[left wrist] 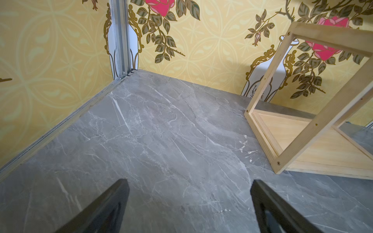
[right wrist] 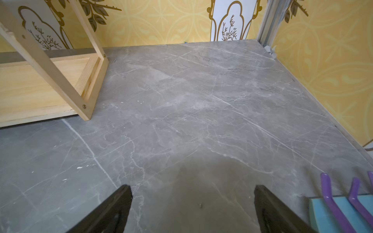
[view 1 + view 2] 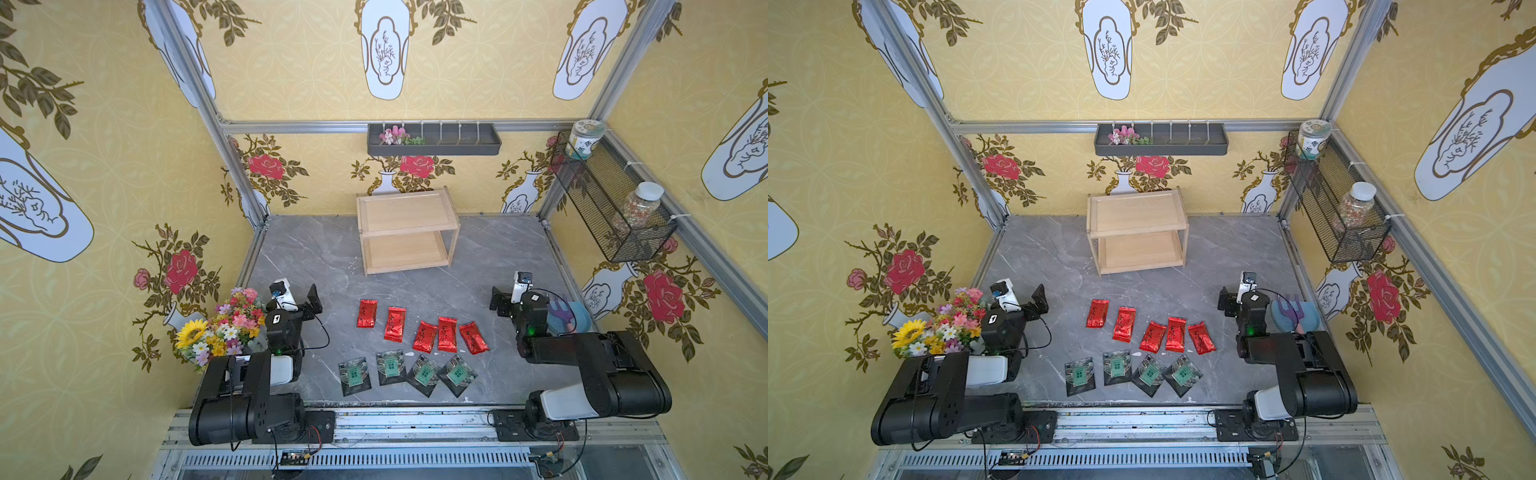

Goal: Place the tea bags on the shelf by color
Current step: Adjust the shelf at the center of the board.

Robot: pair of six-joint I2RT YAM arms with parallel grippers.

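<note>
Though unshelved, glossy red, green-labelled tea bags

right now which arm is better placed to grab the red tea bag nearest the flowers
Left. The left claw, open, sits just beside that red tea bag, only bare table between them. The right claw, also open, lies past the other four red bags.
</note>
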